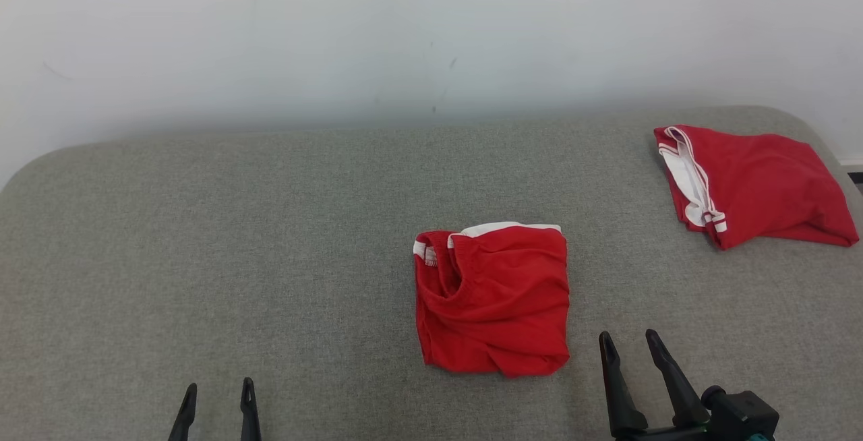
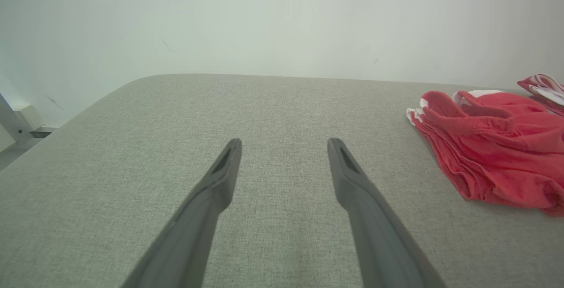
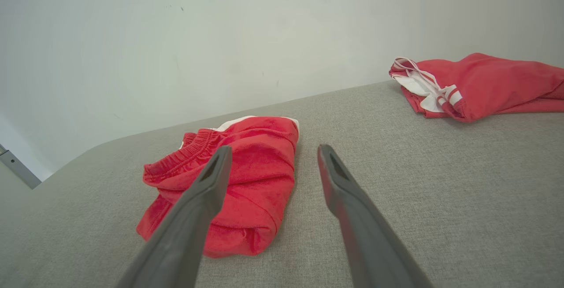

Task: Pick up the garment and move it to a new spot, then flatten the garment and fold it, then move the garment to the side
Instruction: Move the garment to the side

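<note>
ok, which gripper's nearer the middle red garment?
Right. The right gripper sits just off the near right corner of the middle red garment, jaws open, not touching it. The left gripper is well off to the garment's left.

Grey fabric surface [image 1: 202, 259], white wall [image 1: 337, 23]

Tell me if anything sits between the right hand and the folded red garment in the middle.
Nothing visible does. The right hand is open just right of the folded red garment, with only grey surface between them. The second red garment lies far back on the right, out of the way.
</note>
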Tool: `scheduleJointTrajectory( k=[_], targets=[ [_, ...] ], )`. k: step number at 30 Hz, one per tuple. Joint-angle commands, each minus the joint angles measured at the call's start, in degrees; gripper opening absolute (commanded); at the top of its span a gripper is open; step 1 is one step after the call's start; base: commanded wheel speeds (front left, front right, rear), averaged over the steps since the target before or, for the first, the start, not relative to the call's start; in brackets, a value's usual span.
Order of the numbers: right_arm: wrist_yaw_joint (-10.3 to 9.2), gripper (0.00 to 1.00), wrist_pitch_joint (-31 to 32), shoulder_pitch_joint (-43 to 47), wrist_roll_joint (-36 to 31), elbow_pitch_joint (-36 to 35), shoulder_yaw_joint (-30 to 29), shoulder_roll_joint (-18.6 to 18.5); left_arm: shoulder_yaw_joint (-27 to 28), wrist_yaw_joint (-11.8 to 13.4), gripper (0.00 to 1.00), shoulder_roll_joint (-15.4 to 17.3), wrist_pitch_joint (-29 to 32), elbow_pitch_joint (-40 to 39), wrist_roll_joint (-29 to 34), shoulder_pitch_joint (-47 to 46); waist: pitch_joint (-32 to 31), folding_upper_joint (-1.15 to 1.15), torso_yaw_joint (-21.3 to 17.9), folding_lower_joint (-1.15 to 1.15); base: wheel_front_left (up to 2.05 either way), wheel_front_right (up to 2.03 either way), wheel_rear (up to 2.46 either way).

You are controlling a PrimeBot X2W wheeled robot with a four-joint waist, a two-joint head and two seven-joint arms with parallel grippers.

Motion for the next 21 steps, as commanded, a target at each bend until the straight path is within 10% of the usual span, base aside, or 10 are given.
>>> scheduleJointTrajectory(
  k=[1,21],
  targets=[
    [-0.12,1.0,-0.2,-0.6,-0.7,0.1,0.3,0.2,0.0,0.2,1.0,-0.1,-0.2,-0.2,-0.6,0.9,0.0,0.0,0.0,0.0,0.0,0.0,0.0],
    [-0.12,1.0,-0.1,-23.5,-2.7,22.4,3.7,-3.5,-1.8,-0.4,1.0,-0.1,-0.2,0.5,-0.9,-2.8,5.8,0.0,3.7,0.0,0.0,0.0,0.0]
  ],
)
